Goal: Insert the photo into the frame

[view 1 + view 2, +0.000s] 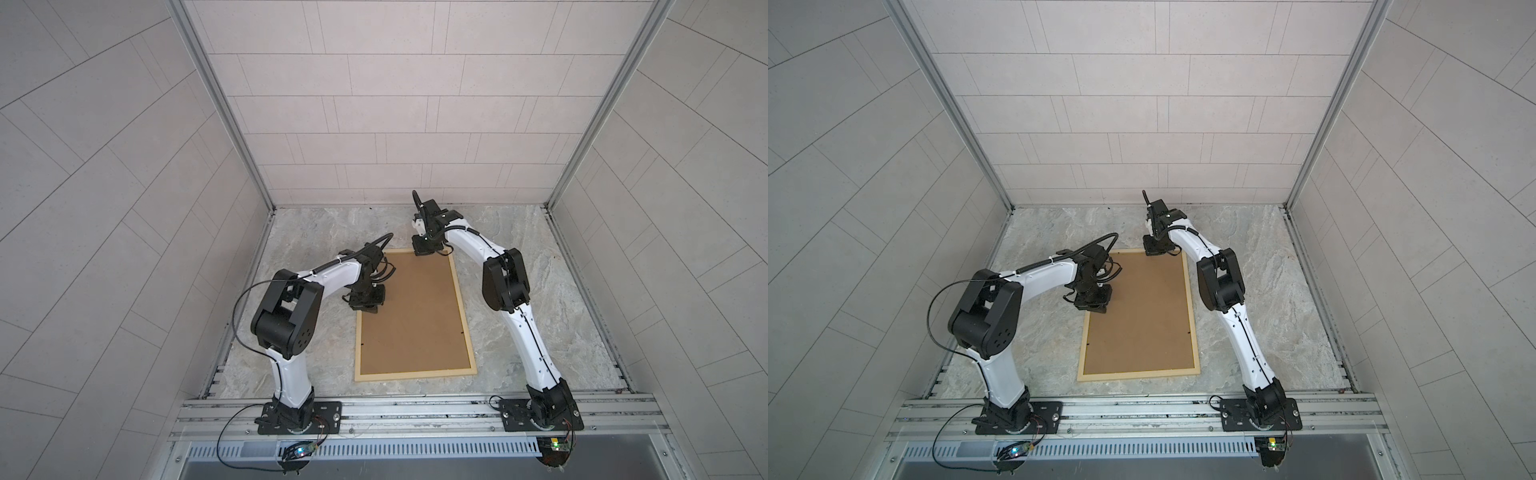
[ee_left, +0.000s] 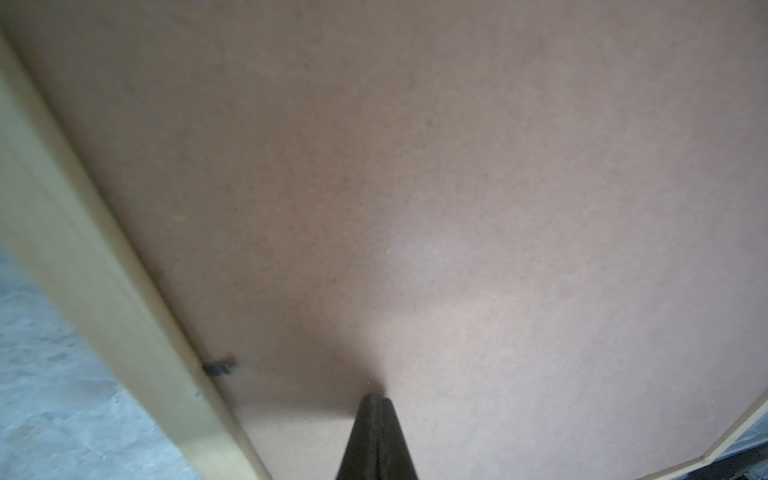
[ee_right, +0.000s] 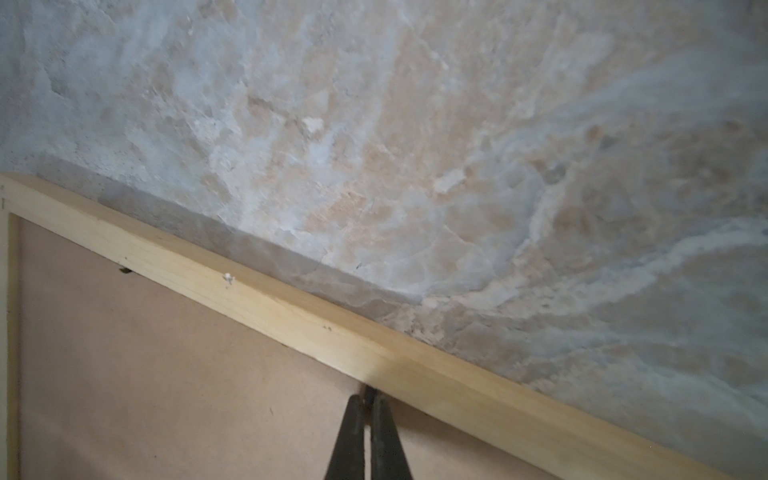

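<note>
**A:** Where's the frame (image 1: 415,374) (image 1: 1138,375)?

**B:** Flat on the tabletop (image 1: 557,332), in the middle of both top views, long sides running up and down the view. It has 4 pale wood bars, and the brown backing board (image 1: 415,311) (image 1: 1138,311) fills the whole inside.

**A:** And the photo?

**B:** I can't see it. Only the board's plain brown face shows between the bars, so I can't tell whether the print lies under it.

**A:** What about the left claw (image 1: 368,308) (image 2: 377,400)?

**B:** It's down over the upper left part of the board, just inside the left bar. In its wrist view the 2 fingers (image 2: 361,440) are pressed tight together with nothing between them. The tips are at the board's surface, with a shadow right under them. A small metal tab (image 2: 218,367) juts from the bar's inner edge nearby, apart from the tips.

**A:** And the right claw (image 1: 423,252) (image 3: 368,395)?

**B:** It has reached to the frame's top bar, a little right of its middle. It's closed too, fingers (image 3: 347,440) side by side with only a hairline between them. The tips are at the board, right against the bar's inner edge, where a small dark bit shows. I can't make out whether it's pinching that.

**A:** What's around the frame?

**B:** Marbled grey tabletop on every side.
</note>
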You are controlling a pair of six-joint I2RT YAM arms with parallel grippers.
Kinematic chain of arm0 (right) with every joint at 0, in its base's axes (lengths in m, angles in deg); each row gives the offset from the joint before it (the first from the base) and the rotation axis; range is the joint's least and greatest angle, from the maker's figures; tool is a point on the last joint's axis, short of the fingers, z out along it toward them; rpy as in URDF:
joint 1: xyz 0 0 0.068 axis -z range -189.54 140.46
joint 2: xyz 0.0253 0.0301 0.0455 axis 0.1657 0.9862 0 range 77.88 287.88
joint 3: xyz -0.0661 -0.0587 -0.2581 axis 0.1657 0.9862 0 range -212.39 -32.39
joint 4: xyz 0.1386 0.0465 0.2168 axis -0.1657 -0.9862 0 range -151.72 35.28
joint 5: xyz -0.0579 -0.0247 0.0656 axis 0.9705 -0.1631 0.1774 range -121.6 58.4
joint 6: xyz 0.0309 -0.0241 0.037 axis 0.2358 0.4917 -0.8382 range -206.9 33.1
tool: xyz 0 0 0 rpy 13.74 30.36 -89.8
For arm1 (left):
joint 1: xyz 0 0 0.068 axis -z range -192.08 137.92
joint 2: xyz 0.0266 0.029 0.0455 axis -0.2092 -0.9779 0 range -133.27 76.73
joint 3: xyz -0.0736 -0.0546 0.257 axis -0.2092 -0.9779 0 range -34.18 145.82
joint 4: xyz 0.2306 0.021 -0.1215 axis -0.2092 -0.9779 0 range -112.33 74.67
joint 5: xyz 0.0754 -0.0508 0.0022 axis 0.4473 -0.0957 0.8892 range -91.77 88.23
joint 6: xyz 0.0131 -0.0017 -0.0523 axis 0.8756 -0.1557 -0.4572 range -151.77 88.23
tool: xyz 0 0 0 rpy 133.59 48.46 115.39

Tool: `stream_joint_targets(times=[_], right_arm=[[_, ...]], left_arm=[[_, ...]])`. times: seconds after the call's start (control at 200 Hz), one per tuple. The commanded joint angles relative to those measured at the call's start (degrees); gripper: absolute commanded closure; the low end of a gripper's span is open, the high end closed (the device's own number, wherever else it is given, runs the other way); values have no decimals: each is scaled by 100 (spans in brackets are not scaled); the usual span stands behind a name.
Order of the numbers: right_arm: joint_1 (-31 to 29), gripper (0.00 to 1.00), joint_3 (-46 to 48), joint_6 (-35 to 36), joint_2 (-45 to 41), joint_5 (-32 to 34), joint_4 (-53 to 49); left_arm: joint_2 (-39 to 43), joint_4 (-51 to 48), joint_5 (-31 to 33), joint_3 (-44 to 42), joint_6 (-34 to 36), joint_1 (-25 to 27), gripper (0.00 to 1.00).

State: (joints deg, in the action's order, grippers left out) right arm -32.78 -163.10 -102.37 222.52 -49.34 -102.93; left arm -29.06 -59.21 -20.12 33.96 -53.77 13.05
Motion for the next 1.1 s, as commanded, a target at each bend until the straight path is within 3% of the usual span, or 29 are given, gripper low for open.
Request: stream_joint_targets(times=[0.0, 0.345, 1.096], right_arm=[[-5, 100, -14, 22, -41, 77, -440], [28, 100, -663, 157, -122, 197, -102], [48, 100, -579, 116, 259, 62, -123]], left_arm=[[-187, -39, 23, 29, 55, -33, 98], [-88, -24, 68, -1, 19, -34, 98], [-171, -24, 13, 26, 36, -62, 98]])
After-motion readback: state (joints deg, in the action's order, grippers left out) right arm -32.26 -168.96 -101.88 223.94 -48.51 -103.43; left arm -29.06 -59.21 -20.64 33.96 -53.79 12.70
